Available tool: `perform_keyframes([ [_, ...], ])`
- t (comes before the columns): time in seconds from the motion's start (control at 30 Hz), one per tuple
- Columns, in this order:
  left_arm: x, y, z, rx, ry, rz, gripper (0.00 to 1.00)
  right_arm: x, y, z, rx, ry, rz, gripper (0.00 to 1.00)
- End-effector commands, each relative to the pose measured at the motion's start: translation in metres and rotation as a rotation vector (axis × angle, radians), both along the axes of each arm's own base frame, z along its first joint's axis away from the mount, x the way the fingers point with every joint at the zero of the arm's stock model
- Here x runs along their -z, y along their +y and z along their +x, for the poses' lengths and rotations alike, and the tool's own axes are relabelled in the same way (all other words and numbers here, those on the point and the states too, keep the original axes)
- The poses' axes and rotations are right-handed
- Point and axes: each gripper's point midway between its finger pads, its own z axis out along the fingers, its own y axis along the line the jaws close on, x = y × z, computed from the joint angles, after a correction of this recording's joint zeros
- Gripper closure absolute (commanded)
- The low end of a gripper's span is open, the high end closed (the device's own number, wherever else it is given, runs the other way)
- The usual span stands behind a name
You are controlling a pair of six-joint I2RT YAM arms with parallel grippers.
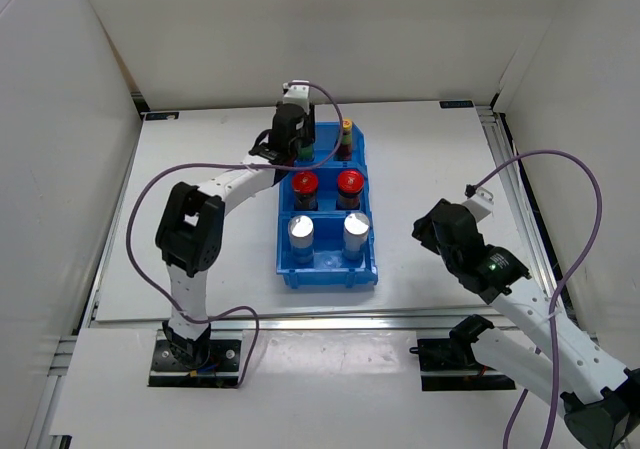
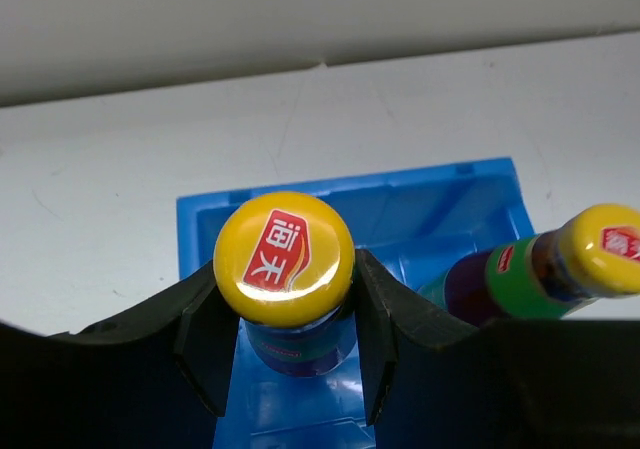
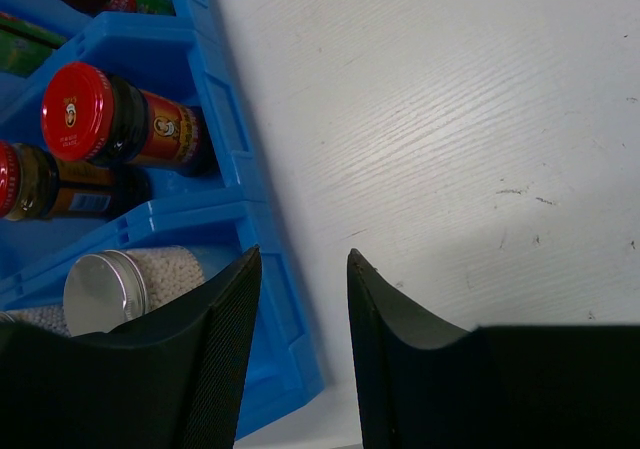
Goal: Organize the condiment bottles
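Observation:
A blue three-compartment bin [image 1: 330, 277] holds the bottles. My left gripper [image 1: 300, 151] is over its far compartment, shut on a slim dark yellow-capped bottle [image 2: 285, 257], one finger on each side of the neck just below the cap. The second yellow-capped bottle [image 1: 346, 134] stands beside it and leans in at the right of the left wrist view [image 2: 560, 264]. Two red-lidded bottles [image 1: 305, 182] [image 1: 349, 181] fill the middle compartment. Two silver-topped bottles [image 1: 300, 229] [image 1: 356, 224] fill the near one. My right gripper [image 1: 425, 231] is open and empty, right of the bin [image 3: 235, 159].
White walls enclose the white table on the left, back and right. A metal rail runs along the right edge [image 1: 510, 169]. In the right wrist view a red-lidded bottle [image 3: 80, 109] and a silver-topped one [image 3: 105, 289] lie left of my fingers [image 3: 225, 349].

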Motion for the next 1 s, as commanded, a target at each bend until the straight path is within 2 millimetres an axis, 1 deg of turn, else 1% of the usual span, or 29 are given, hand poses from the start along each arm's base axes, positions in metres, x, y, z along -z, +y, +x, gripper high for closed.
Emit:
perform_keyframes([
  [0.0, -0.067, -0.015, 0.004, 0.033, -0.174, -0.129, 0.89, -0.007, 0.000, 0.006, 0.028, -0.040, 0.023, 0.55],
  [0.03, -0.059, -0.016, 0.006, 0.033, -0.162, -0.122, 0.89, -0.007, 0.000, 0.006, 0.028, -0.040, 0.023, 0.54],
  [0.07, -0.059, -0.016, 0.006, 0.032, -0.160, -0.131, 0.89, -0.007, 0.000, 0.006, 0.028, -0.040, 0.023, 0.54],
  [0.13, -0.047, -0.016, 0.008, 0.022, -0.143, -0.120, 0.87, -0.007, 0.000, 0.006, 0.028, -0.040, 0.023, 0.51],
  [0.17, -0.047, -0.016, 0.008, 0.022, -0.143, -0.120, 0.87, -0.007, 0.000, 0.006, 0.028, -0.040, 0.023, 0.51],
  [0.2, -0.047, -0.016, 0.008, 0.022, -0.143, -0.120, 0.84, -0.007, 0.000, 0.006, 0.028, -0.040, 0.023, 0.51],
  [0.23, -0.042, -0.016, 0.008, 0.022, -0.135, -0.116, 0.78, -0.007, 0.000, 0.006, 0.028, -0.040, 0.023, 0.51],
  [0.27, -0.042, -0.015, 0.008, 0.023, -0.137, -0.107, 0.68, -0.005, 0.001, 0.006, 0.028, -0.032, 0.017, 0.48],
  [0.3, -0.042, -0.015, 0.008, 0.024, -0.137, -0.107, 0.53, -0.005, 0.001, 0.006, 0.028, -0.032, 0.017, 0.46],
  [0.33, -0.042, -0.015, 0.008, 0.025, -0.138, -0.098, 0.31, -0.005, 0.001, 0.006, 0.028, -0.032, 0.017, 0.42],
  [0.37, -0.042, -0.015, 0.008, 0.025, -0.138, -0.098, 0.23, -0.005, 0.001, 0.006, 0.028, -0.032, 0.017, 0.35],
  [0.4, -0.038, -0.012, 0.007, 0.013, -0.131, -0.092, 0.18, -0.005, 0.001, 0.006, 0.028, -0.032, 0.017, 0.33],
  [0.43, -0.038, -0.015, 0.006, 0.011, -0.133, -0.082, 0.00, -0.005, 0.001, 0.006, 0.028, -0.032, 0.017, 0.31],
  [0.47, -0.046, -0.013, 0.004, 0.013, -0.148, -0.075, 0.00, -0.005, 0.001, 0.006, 0.028, -0.032, 0.017, 0.27],
  [0.5, -0.046, -0.011, 0.004, 0.000, -0.149, -0.073, 0.00, -0.005, 0.001, 0.006, 0.028, -0.032, 0.017, 0.25],
  [0.53, -0.059, -0.005, 0.002, -0.018, -0.172, -0.069, 0.00, -0.003, 0.000, 0.005, 0.028, -0.025, 0.012, 0.24],
  [0.57, -0.063, -0.001, 0.001, -0.030, -0.176, -0.056, 0.00, -0.003, 0.000, 0.005, 0.028, -0.025, 0.012, 0.20],
  [0.6, -0.072, 0.004, -0.001, -0.057, -0.190, -0.060, 0.00, -0.004, -0.002, 0.006, 0.036, -0.028, 0.007, 0.19],
  [0.63, -0.098, 0.011, -0.006, -0.069, -0.225, -0.056, 0.00, -0.008, -0.001, 0.007, 0.040, -0.036, 0.022, 0.18],
  [0.67, -0.110, 0.013, -0.013, -0.076, -0.238, -0.052, 0.00, -0.004, -0.003, 0.007, 0.048, -0.022, 0.004, 0.16],
  [0.7, -0.120, 0.022, -0.019, -0.105, -0.243, -0.042, 0.00, -0.005, -0.007, 0.006, 0.078, -0.021, 0.009, 0.16],
  [0.73, -0.155, 0.033, -0.033, -0.118, -0.291, -0.060, 0.00, -0.004, -0.008, 0.007, 0.085, -0.017, -0.001, 0.14],
  [0.77, -0.167, 0.042, -0.041, -0.132, -0.303, -0.045, 0.00, -0.004, -0.009, 0.008, 0.100, -0.021, 0.006, 0.14],
  [0.8, -0.183, 0.054, -0.051, -0.168, -0.320, -0.045, 0.00, -0.002, -0.012, 0.007, 0.114, -0.013, 0.000, 0.13],
  [0.83, -0.184, 0.064, -0.062, -0.183, -0.301, -0.019, 0.00, 0.001, -0.016, 0.004, 0.138, 0.001, 0.001, 0.11],
  [0.87, -0.196, 0.085, -0.085, -0.224, -0.308, -0.012, 0.00, 0.000, -0.026, -0.003, 0.192, 0.017, 0.001, 0.11],
  [0.9, -0.202, 0.097, -0.098, -0.244, -0.320, -0.003, 0.00, -0.005, -0.028, -0.001, 0.203, 0.003, 0.000, 0.11],
  [0.93, -0.225, 0.117, -0.126, -0.264, -0.360, -0.023, 0.00, -0.005, -0.032, -0.007, 0.204, 0.010, -0.007, 0.11],
  [0.97, -0.203, 0.130, -0.138, -0.279, -0.321, 0.009, 0.00, -0.008, -0.036, -0.009, 0.211, -0.004, -0.004, 0.11],
])
